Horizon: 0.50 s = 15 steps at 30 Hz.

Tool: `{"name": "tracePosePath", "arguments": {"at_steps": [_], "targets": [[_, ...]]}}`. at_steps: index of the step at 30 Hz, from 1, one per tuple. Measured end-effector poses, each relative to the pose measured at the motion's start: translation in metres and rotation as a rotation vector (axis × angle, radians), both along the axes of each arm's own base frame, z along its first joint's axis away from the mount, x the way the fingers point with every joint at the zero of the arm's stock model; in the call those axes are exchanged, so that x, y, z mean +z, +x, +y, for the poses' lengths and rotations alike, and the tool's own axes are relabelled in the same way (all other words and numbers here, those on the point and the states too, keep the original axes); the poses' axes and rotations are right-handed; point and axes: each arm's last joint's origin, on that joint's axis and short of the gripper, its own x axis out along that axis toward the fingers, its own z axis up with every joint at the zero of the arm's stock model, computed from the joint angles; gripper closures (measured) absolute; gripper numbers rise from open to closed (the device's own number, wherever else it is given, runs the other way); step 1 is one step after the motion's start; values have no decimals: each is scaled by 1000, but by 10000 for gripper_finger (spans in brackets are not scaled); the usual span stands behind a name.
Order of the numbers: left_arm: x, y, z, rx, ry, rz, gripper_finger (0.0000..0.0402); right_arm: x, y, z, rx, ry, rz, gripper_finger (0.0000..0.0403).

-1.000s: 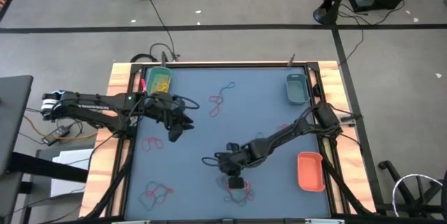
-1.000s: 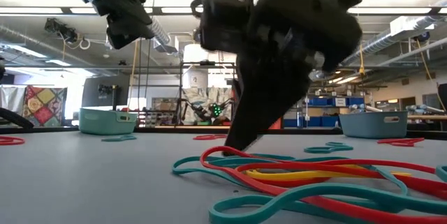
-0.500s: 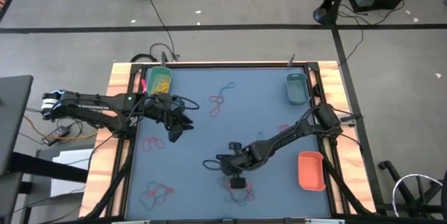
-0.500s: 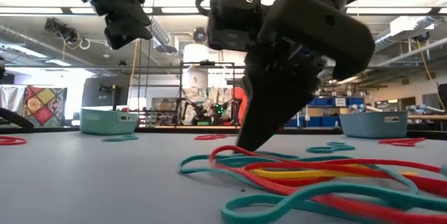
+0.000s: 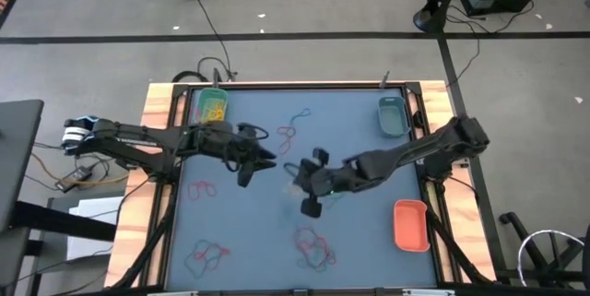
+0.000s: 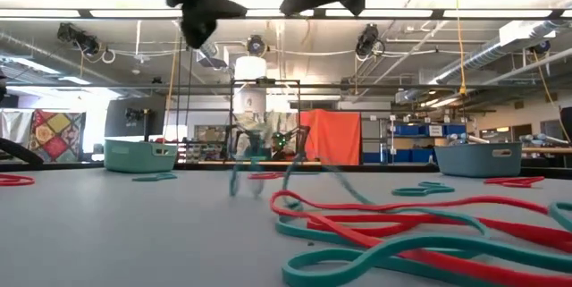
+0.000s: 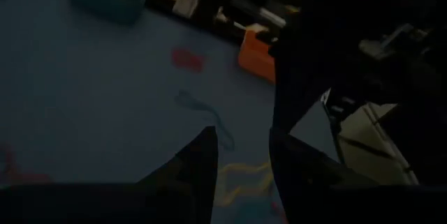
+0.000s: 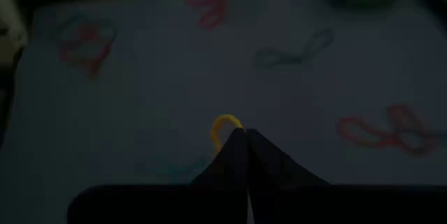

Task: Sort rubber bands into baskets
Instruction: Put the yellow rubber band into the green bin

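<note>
My right gripper (image 5: 306, 178) hangs above the middle of the tabletop (image 5: 249, 231), lifted clear of the surface. In the right wrist view its fingers (image 8: 241, 155) are pressed together on a yellow-orange rubber band (image 8: 223, 128), whose loop pokes out past the tips. In the low view a thin teal band (image 6: 259, 166) also dangles down toward the table below the raised arms, though I cannot tell exactly what it hangs from.

My left gripper (image 5: 251, 162) hovers just beside the right one, toward the left half of the tabletop. In the left wrist view its fingers (image 7: 199, 165) stand narrowly apart with nothing between them.

A tangle of red and teal bands (image 5: 312, 248) lies near the front edge, below the right gripper; the low view shows it closest to the camera. Another cluster (image 5: 205, 255) sits at the front-left corner, a small red pair (image 5: 200, 189) by the left edge, and red and teal loops (image 5: 290, 128) toward the back.

The green basket (image 5: 210, 104) sits at the back-left corner with yellow bands in it, the teal basket (image 5: 391, 116) at the back-right corner, and the orange-red basket (image 5: 409, 225) along the right edge toward the front.
</note>
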Motion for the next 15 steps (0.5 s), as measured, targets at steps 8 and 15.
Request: {"name": "tracePosePath", "arguments": {"at_steps": [8, 15], "targets": [[-11, 27, -1, -17, 36, -90, 268, 34, -14, -22, -88, -44, -102, 401], [-17, 46, -2, -23, 49, -192, 268, 44, -18, -34, -102, -60, -126, 401]]}}
